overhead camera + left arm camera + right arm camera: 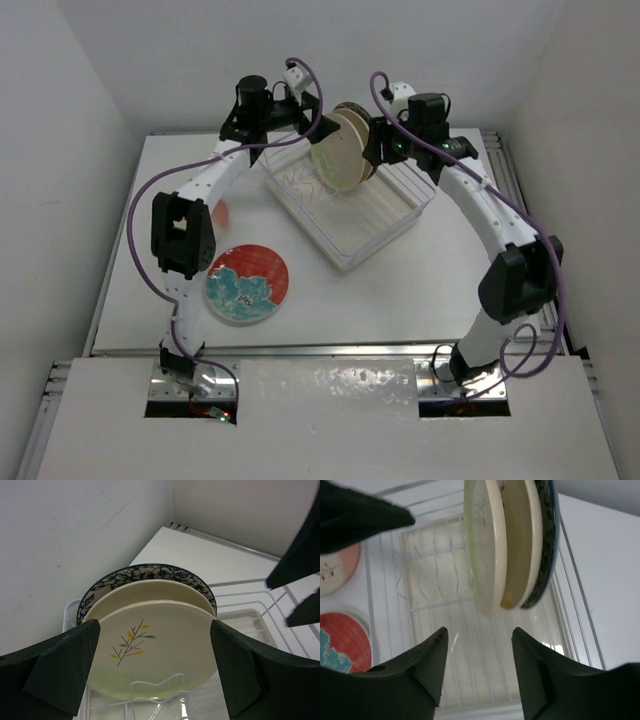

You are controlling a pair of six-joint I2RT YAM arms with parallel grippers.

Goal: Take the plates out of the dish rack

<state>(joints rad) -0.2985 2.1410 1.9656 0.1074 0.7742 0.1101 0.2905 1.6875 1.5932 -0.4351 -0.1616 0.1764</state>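
Three plates stand on edge at the far end of the white wire dish rack [392, 232]. The front one is cream with a twig motif [150, 650], then a plain cream one [150, 587], then a blue-and-white floral one [145, 572]. The right wrist view shows them edge-on: twig plate [485, 545], cream plate [517, 545], dark-backed floral plate [547, 545]. My left gripper [155, 665] is open and empty, facing the twig plate from the rack's far left. My right gripper [479, 650] is half open, closing and empty, just right of the plates [340, 152] over the rack floor. A red-and-teal plate [247, 283] lies flat on the table.
A pinkish plate with a small motif [337, 575] lies on the table left of the rack, mostly hidden under the left arm in the top view [220, 212]. Walls close in behind and on both sides. Upright prongs [160, 690] stand before the plates.
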